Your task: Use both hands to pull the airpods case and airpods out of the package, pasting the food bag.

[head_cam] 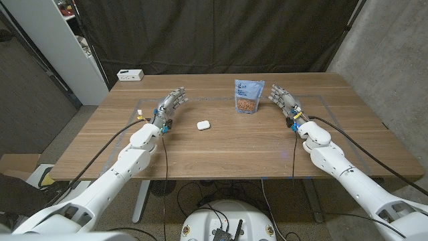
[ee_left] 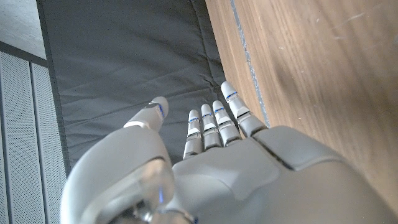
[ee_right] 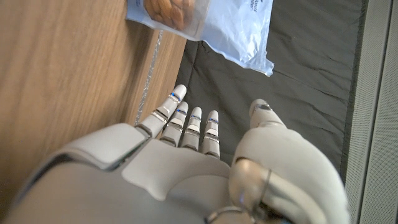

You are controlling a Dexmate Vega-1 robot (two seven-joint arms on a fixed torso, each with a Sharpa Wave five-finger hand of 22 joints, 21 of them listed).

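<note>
A white airpods case (head_cam: 203, 124) lies on the wooden table (head_cam: 227, 147) near the middle. A blue food bag (head_cam: 249, 96) with nuts pictured on it stands upright behind it, and its lower part appears as the food bag (ee_right: 205, 25) in the right wrist view. My left hand (head_cam: 170, 104) is at the table's left side, away from the case, fingers apart and holding nothing; the same left hand (ee_left: 211, 174) shows from behind. My right hand (head_cam: 285, 101) stands right of the bag, apart from it, fingers spread and empty, seen again as the right hand (ee_right: 180, 168).
A white power strip (head_cam: 130, 75) lies at the table's back left corner. Blue tape lines (head_cam: 314, 100) mark a rectangle on the tabletop. A black curtain (head_cam: 221, 33) hangs behind the table and a white shelf (head_cam: 63, 40) stands at the back left.
</note>
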